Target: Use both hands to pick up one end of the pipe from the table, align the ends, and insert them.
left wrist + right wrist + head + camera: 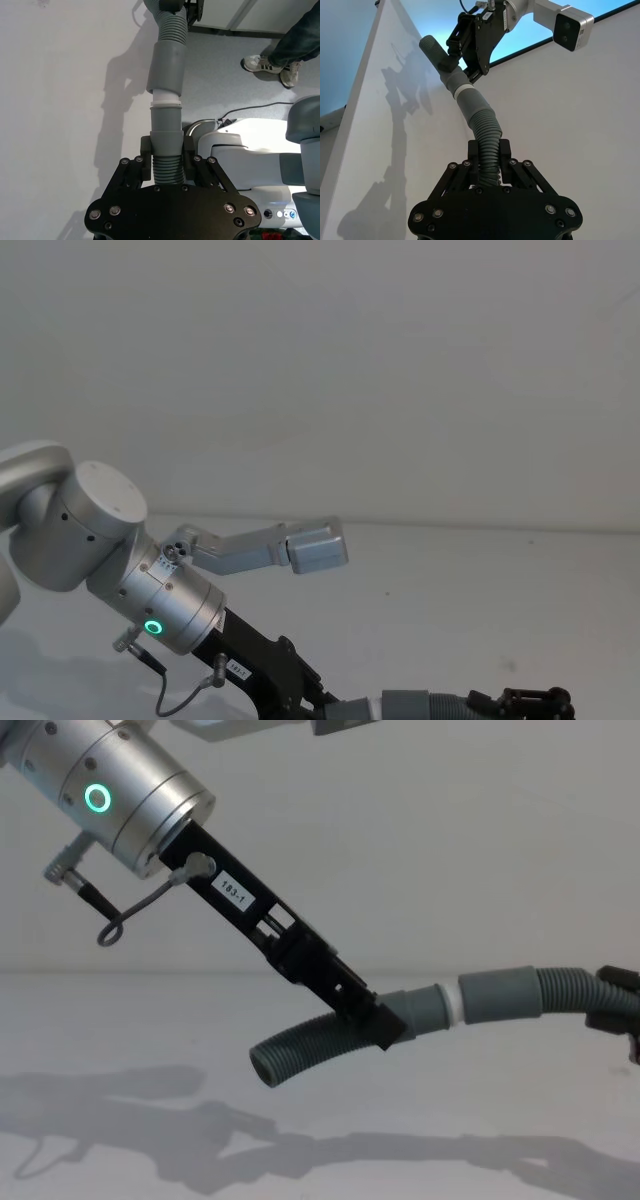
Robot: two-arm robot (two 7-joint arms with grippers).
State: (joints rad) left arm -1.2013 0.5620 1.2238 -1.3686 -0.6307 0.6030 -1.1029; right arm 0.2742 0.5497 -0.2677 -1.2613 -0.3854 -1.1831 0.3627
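A: Left hand (375,1020), status?

B: Fingers pinch the first hose piece (330,1050) on its corrugated part, right behind the smooth cuff (420,1008). The hand comes down at a slant from the silver wrist (120,790) with the green ring light (97,798); a small white label (232,892) sits on the black body.

A: Where does that piece run from the hand?

B: Its free corrugated tail hangs out behind the hand, open end low, above the worktop (150,1020) and not touching it. The cuff sticks out ahead of the fingers towards the right hand.

A: Right hand?

B: In its wrist view the right hand (489,155) is pressed onto the ribbed part of the second hose piece (482,125). From the chest only its black edge (618,1002) shows, at the far end of that piece (560,990).

A: The ends?

B: Lined up, nose to nose. The left wrist view shows the narrow white tip (165,98) of the near cuff (165,125) entering the wider hollow cuff (167,67) ahead of the left hand (167,162). A white band still shows between the two grey cuffs (452,1001); how deep it sits I cannot tell.

A: Height?

B: Both pieces held clear of the worktop, their shadows (300,1145) on it below the hands.
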